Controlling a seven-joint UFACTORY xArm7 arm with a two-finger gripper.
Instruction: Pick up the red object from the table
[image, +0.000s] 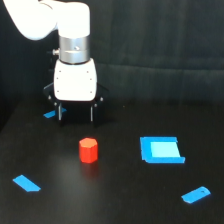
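The red object is a small red-orange hexagonal block standing upright on the black table, a little left of centre. My gripper hangs from the white arm behind and above the block, slightly to the exterior view's left of it. Its two dark fingers point down with a wide gap between them, so it is open and empty. The fingertips are apart from the block and do not touch it.
A blue square piece lies to the exterior view's right of the block. Flat blue pieces lie at the front left, the front right and by the gripper's finger on the exterior view's left. A dark curtain stands behind.
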